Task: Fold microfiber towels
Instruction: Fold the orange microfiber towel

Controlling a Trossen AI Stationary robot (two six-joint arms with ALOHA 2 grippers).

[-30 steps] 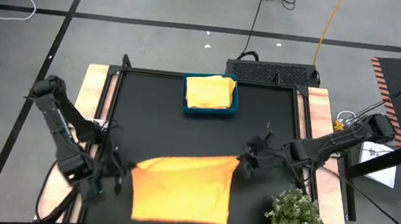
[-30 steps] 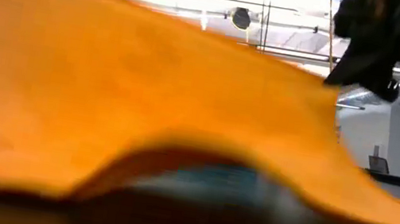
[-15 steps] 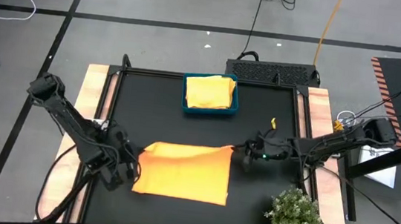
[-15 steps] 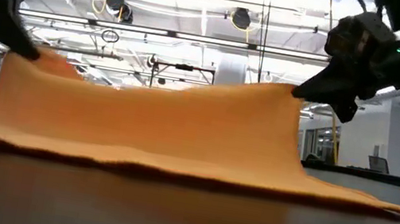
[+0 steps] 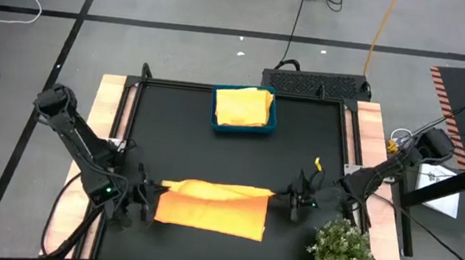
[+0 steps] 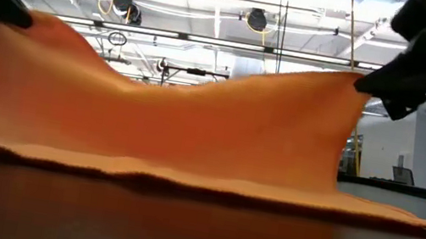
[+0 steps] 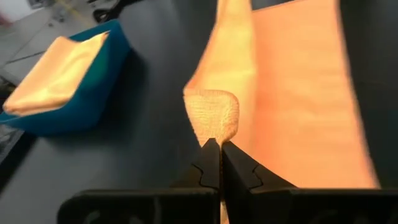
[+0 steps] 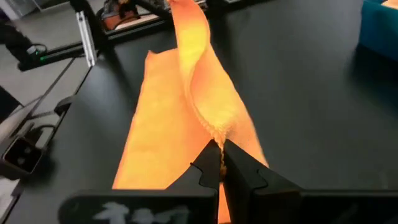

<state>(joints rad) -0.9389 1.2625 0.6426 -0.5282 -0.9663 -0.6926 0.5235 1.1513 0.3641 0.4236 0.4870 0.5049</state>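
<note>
orange towel (image 5: 216,208) | teal tray (image 5: 242,128) (yellow cloth (image 5: 243,107) inside) | black table (image 5: 187,151)

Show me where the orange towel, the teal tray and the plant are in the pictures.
orange towel (image 5: 210,215): high view, middle of its flat part.
teal tray (image 5: 214,112): high view, its left rim.
plant (image 5: 341,255): high view, middle of its leaves.

Your left gripper (image 5: 149,197) and right gripper (image 5: 287,201) both sit low with jaws clamped tight, arms reaching inward, fingertips pointing toward each other.
</note>
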